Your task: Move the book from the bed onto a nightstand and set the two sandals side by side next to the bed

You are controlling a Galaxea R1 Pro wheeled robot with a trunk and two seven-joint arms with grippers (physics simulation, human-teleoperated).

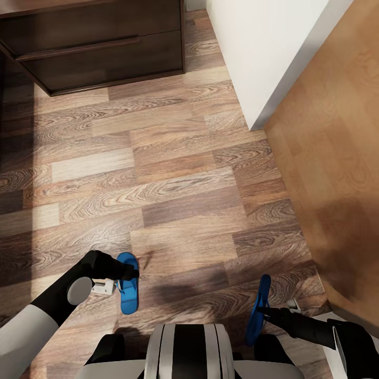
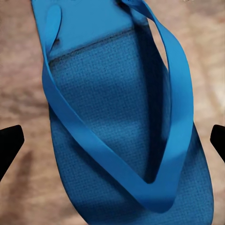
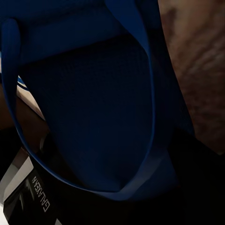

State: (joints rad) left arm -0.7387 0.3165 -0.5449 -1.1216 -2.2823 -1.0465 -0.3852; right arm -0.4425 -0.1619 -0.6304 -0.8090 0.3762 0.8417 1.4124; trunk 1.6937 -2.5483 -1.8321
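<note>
Robot trunk (image 1: 187, 350): white and black, at the near edge of the head view.

Sandals, two, bright blue, flat, thong straps, textured footbeds.
- One sandal (image 1: 128, 284) (image 2: 126, 131): lies flat on the floor beside the left tool (image 1: 126, 275). That tool's dark fingertips (image 2: 9, 143) are spread wide either side of it, not touching.
- Other sandal (image 1: 258, 310) (image 3: 93, 117): stands on edge, off the floor, pinched by the right tool (image 1: 268, 311); the right wrist view has it close and in deep shadow.

Nightstand (image 1: 100, 45), one: dark brown, two drawer fronts, at the far left.

Floor (image 1: 173, 179): grey-brown wood planks. White wall corner (image 1: 258, 47) at the far right; a tan wooden panel (image 1: 337, 158) runs along the right.
</note>
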